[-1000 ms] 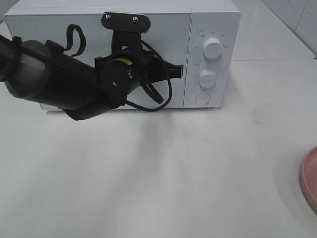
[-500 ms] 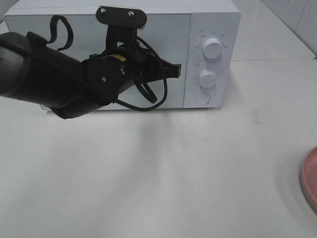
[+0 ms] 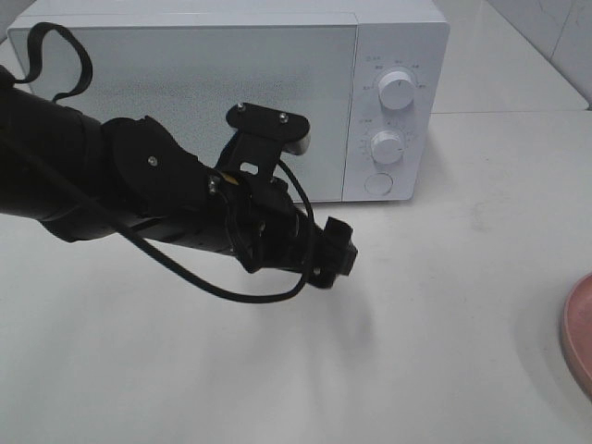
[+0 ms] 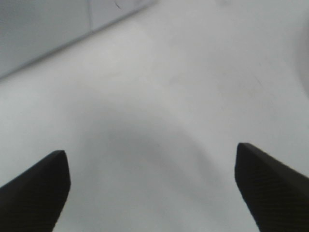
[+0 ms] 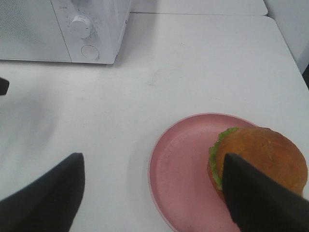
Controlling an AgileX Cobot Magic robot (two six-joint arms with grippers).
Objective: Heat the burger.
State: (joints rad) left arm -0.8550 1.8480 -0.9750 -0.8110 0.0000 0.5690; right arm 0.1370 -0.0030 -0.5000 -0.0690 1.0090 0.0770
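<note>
Pink plate [image 5: 181, 171] is carrying the burger [image 5: 258, 162], which is sitting just ahead of the right gripper [image 5: 152, 193], its jaws gaping and empty. Left gripper [image 4: 152, 186] is hovering wide open, empty, near the white microwave [image 3: 277, 55].

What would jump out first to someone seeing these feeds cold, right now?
The big black left arm sprawls across the overhead view in front of the shut white microwave, its jaws spread wide over bare table and holding nothing. In the right wrist view, the burger sits off-centre on the pink plate, away from the microwave, with the right gripper open above it.
</note>
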